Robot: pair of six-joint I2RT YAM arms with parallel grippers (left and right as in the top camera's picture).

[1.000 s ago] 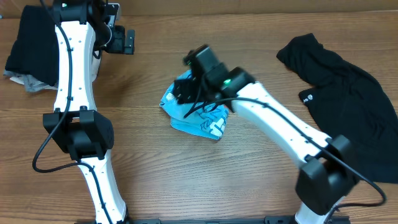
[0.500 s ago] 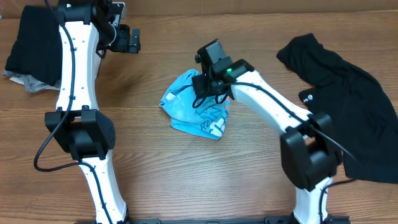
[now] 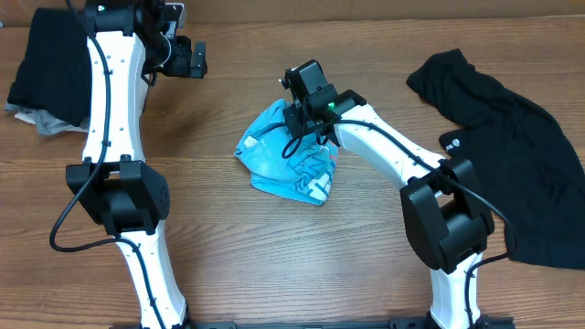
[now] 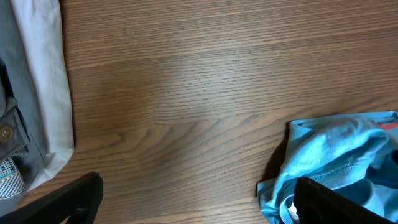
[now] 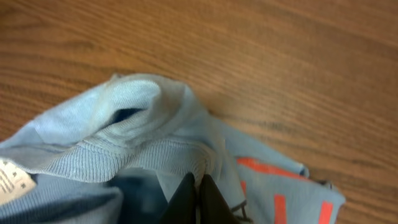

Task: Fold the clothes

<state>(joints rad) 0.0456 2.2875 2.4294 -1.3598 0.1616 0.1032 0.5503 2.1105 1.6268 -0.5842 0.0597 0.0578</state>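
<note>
At the far left corner of the tabletop (image 3: 219, 265) I see a dark pile (image 3: 44, 59) with pale cloth under its near edge. My left wrist camera shows grey and white fabric (image 4: 37, 93) there, but I cannot tell whether any of it is neatly folded.

Just right of that pile, near the far edge, my left gripper (image 3: 190, 58) hangs above bare wood with its jaws spread wide, holding nothing.

In the middle of the tabletop lies the light blue T-shirt (image 3: 292, 174), a crumpled heap with only scraps of its red and white lettering showing. My right gripper (image 3: 298, 123) sits on the heap's far side. The right wrist camera shows its jaws clenched together on a ridge of blue fabric just beside the ribbed collar (image 5: 143, 152).

Towards the right edge the black garment (image 3: 521, 128) sprawls loose and wrinkled, with its small white logo (image 3: 449, 142) facing up and neither arm touching it.

I judge the job barely begun. The shirt is gripped but neither spread flat nor folded, so it needs opening out first. The black garment is left entirely.
</note>
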